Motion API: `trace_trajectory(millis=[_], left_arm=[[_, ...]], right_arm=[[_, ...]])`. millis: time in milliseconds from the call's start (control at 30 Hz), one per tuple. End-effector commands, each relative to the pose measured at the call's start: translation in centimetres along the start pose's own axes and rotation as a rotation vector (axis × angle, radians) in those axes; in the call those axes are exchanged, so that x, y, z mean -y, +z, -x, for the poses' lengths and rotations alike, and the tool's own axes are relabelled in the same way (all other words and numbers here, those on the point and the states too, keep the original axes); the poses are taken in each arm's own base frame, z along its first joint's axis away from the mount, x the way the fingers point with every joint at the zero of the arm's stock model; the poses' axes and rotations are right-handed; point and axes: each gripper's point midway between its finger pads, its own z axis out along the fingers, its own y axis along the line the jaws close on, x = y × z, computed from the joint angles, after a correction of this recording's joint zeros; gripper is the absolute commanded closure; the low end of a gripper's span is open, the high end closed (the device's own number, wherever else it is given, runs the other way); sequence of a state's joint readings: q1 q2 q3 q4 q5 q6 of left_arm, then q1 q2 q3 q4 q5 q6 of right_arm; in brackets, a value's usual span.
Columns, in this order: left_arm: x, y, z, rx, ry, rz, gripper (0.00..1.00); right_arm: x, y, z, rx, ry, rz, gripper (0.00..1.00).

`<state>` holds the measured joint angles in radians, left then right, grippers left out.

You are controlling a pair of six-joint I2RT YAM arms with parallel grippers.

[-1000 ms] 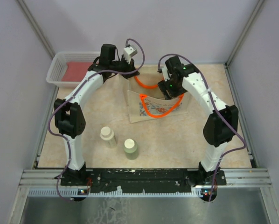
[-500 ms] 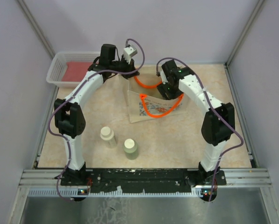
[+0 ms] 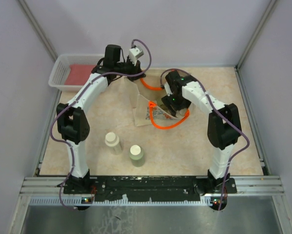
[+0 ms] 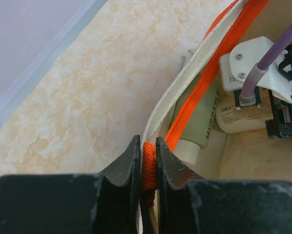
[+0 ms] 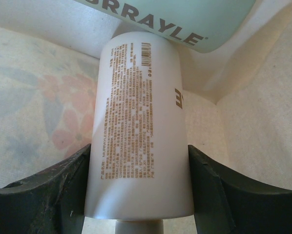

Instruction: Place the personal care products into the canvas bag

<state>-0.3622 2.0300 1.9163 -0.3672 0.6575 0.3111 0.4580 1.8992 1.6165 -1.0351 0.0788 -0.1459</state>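
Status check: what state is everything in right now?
left gripper: shut on orange handle, holding canvas bag open.
right gripper: shut on cream bottle, inside bag.
pale green bottle: lying in bag.
table cream bottle: upright, outside bag.
table green bottle: upright, outside bag.

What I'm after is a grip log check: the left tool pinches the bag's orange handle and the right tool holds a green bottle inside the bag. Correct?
Not quite: the right tool holds the cream bottle, not a green one; the green bottle lies beyond it, as the right wrist view shows. The left tool does pinch the orange handle.
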Motion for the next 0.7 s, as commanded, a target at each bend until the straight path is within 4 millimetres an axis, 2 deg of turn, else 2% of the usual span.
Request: trace_trajectory(millis=[0,167,300,400,567,667], left_arm=[[-0.7,-0.1,1.2,0.029,0.031,0.006,1.0],[-0.7,0.0,1.1,0.025,0.028,0.002,1.0],[-0.7,0.0,1.0,0.026,0.028,-0.001,1.0],[-0.7,0.2,0.8,0.022,0.022,-0.003,1.0],[-0.5,0.4,0.6,0.027,0.009,-0.018,1.0],[-0.4,0.5,0.8,0.034,0.007,-0.026,1.0]], right_arm=[[-1.8,1.4,-2.2,-0.109,-0.004,0.063,0.76],[-1.5,-1.6,-0.3,-0.022,0.015,0.058,0.38],[-1.3,-4.9,1.3,0.081,0.046,0.055,0.17],[-0.8,-8.1,2.5,0.203,0.081,0.033,0.03],[-0.1,-12.9,3.9,0.386,0.13,0.008,0.01],[0.6,-14.7,4.2,0.446,0.155,-0.025,0.01]])
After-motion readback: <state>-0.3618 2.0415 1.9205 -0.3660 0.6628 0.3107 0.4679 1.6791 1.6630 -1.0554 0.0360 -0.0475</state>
